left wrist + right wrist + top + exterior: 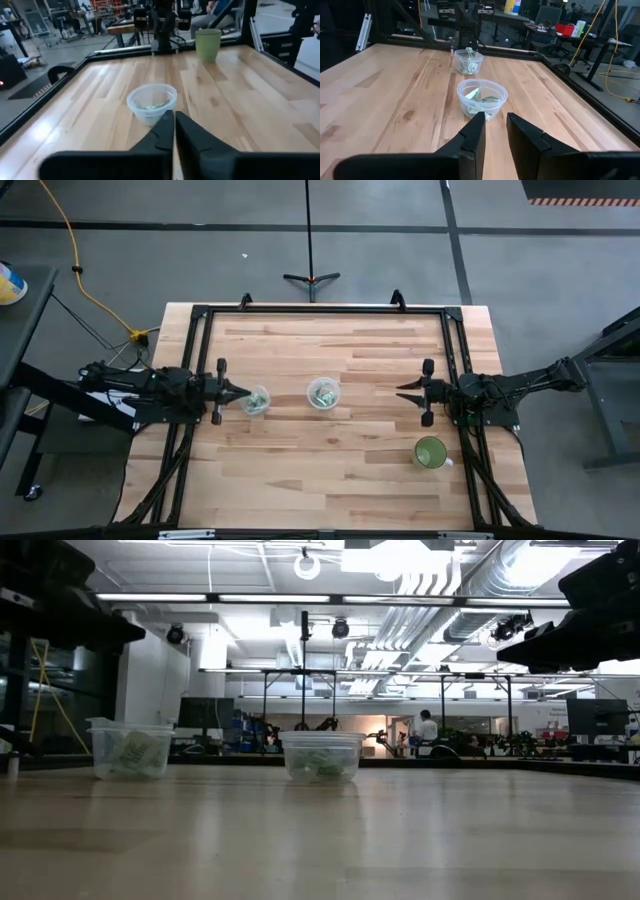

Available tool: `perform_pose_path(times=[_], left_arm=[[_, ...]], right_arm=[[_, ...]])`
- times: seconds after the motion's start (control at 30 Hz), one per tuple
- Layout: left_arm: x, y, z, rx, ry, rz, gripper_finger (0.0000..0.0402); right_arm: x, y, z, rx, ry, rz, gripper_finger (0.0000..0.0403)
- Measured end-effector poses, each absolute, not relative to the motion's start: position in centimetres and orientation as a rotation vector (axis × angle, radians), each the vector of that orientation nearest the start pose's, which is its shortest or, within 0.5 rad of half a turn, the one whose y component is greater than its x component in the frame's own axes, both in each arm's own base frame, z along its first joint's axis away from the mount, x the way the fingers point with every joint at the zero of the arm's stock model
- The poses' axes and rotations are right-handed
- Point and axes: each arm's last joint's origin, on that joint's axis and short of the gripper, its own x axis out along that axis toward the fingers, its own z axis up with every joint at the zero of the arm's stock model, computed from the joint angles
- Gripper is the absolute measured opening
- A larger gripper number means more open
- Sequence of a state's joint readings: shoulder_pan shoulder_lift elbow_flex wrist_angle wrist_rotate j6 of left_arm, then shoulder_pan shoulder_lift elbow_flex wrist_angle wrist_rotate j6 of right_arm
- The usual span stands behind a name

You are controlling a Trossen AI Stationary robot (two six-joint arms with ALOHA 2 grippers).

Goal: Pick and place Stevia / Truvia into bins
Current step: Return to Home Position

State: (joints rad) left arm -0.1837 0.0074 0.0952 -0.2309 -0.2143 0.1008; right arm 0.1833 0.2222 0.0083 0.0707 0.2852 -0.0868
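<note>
Two clear cups stand on their bases on the wooden table: the left cup (257, 401) (130, 752) (468, 61) and the middle cup (322, 393) (320, 756) (151, 102) (481, 97). Pale green and white sachets (476, 94) lie inside both. I see no loose sachet on the table. My left gripper (243, 393) (174, 116) is shut and hovers at the left cup's left rim, pointing right. My right gripper (400, 390) (495, 120) is open, right of the middle cup and pointing at it.
An opaque green cup (431, 452) (207, 44) stands near the table's right near corner, close to the right arm. A black frame (320, 308) runs around the tabletop. Bare wood lies between the cups and the near edge.
</note>
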Motion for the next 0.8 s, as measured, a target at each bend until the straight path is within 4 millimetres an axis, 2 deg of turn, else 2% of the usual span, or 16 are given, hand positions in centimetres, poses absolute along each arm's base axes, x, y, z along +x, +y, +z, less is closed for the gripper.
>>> perform_pose_path(times=[0.13,0.57,0.8], left_arm=[[8.94,-1.04,17.25,0.130,0.147,0.021,0.0077],[8.96,-1.05,17.41,0.100,0.130,0.023,0.0031],[8.93,-1.04,17.24,0.103,0.147,0.024,0.0062]], right_arm=[[10.88,1.25,15.41,-0.120,0.149,-0.072,0.0071],[10.89,1.27,15.40,-0.119,0.149,-0.066,0.0071],[10.89,1.27,15.40,-0.119,0.150,-0.065,0.0071]])
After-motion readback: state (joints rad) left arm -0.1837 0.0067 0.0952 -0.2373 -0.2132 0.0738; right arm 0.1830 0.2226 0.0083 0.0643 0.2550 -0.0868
